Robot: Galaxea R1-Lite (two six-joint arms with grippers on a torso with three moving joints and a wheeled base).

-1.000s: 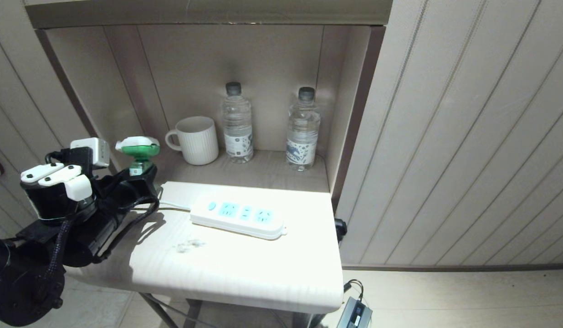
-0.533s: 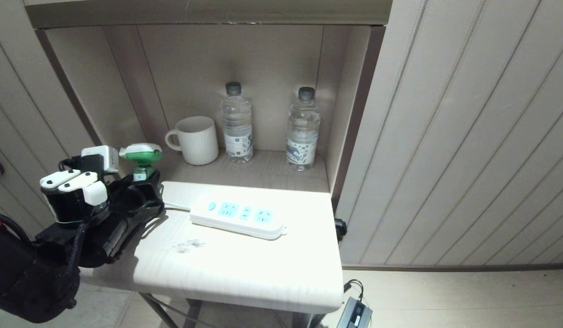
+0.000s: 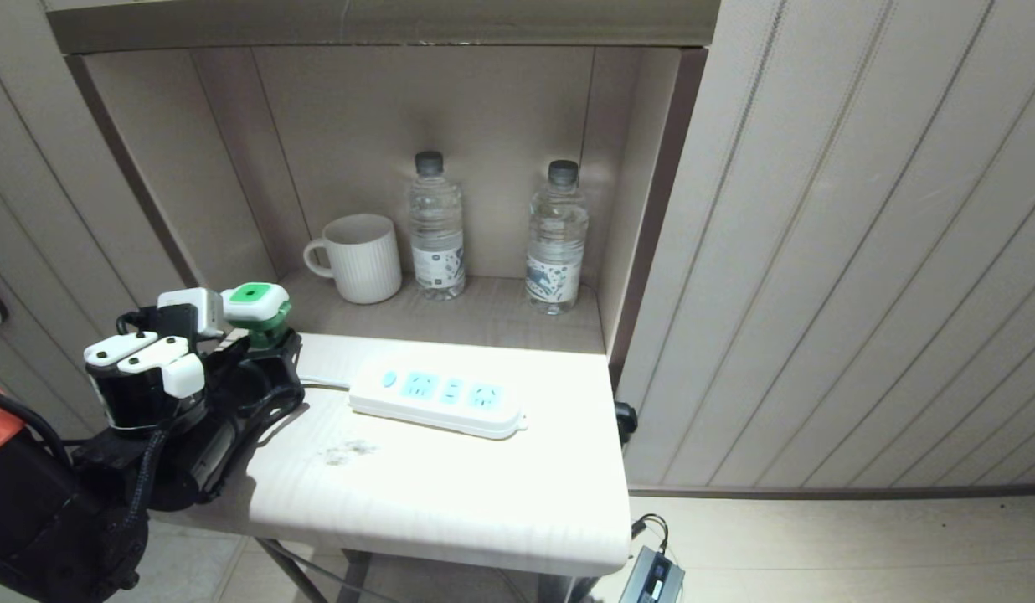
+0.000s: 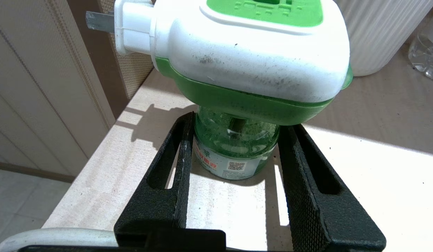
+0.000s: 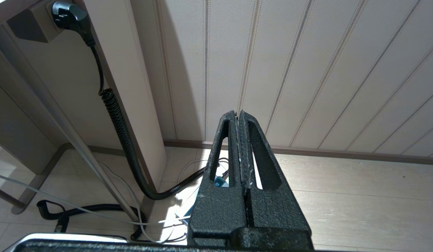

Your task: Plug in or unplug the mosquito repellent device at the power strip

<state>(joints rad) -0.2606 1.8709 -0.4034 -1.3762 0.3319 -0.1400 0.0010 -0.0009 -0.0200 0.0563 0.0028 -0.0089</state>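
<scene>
The mosquito repellent device [image 3: 256, 308] stands at the left rear corner of the white table [image 3: 450, 494], unplugged and well apart from the power strip [image 3: 438, 402], which lies flat near the middle of the tabletop with its three blue socket faces empty. In the left wrist view the device [image 4: 248, 70] fills most of the frame: its white cap is cut off at the top edge, one metal prong sticks out sideways, and the green bottle below sits between the two black fingers [image 4: 174, 164], which press against its sides. The left gripper [image 3: 266, 347] is thus clamped on the bottle; from the head view the bottle itself is almost hidden behind the gripper. Whether the bottle's base touches the table cannot be told. The strip's cord runs left and vanishes behind the arm. Behind, in the niche, stand a white mug [image 3: 360, 257] and two water bottles [image 3: 436, 226]. The right gripper [image 5: 239, 120] hangs beside the table, fingers pressed together, empty.
</scene>
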